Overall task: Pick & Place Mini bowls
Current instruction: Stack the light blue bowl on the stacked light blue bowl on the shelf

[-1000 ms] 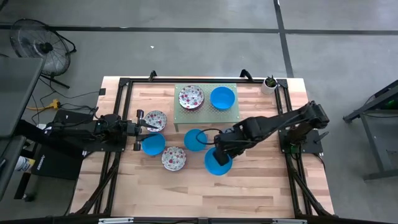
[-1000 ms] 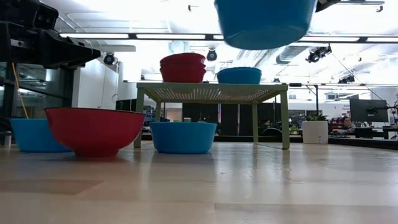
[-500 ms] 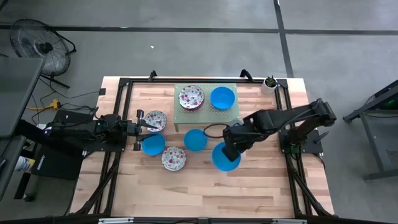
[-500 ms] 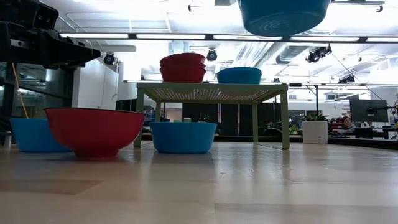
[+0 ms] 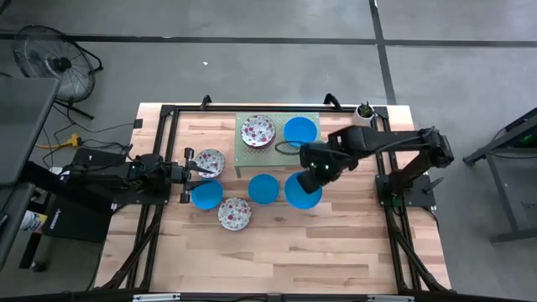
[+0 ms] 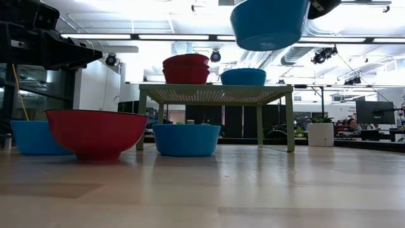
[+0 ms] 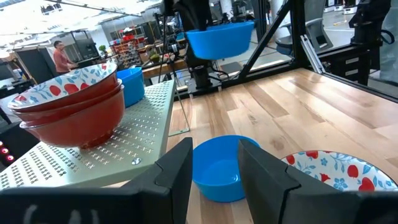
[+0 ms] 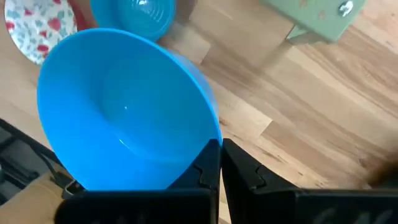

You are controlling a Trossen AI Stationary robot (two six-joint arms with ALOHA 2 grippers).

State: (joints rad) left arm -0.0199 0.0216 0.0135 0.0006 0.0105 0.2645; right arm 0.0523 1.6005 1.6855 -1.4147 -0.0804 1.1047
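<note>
My right gripper (image 5: 318, 170) is shut on a plain blue mini bowl (image 5: 302, 190), held in the air near the pale green stand's (image 5: 315, 154) near right corner. On the stand sit a stack of floral bowls (image 5: 258, 131) and a blue bowl (image 5: 299, 131). On the table stand a blue bowl (image 5: 264, 188), another blue bowl (image 5: 206, 195), a floral bowl (image 5: 234, 213) and a floral bowl (image 5: 210, 162). My left gripper (image 7: 214, 168) is open and waits at the table's left, beside that last floral bowl. My right gripper pinches the blue bowl by its rim (image 8: 215, 138), one finger (image 8: 205, 167) inside the bowl and one outside. The bowl (image 6: 272, 22) is lifted clear of the table and hangs tilted.
Dark frame rails run along the table's left and right sides. A small white pot with a plant (image 5: 363, 112) stands at the far right corner. Bare wood lies along the table's near half (image 5: 277, 260).
My right gripper has carried the blue bowl from the table's near middle toward the far edge and a little to the right, up to the stand's near right corner. The bowl stays in the air and now hangs more tilted.
</note>
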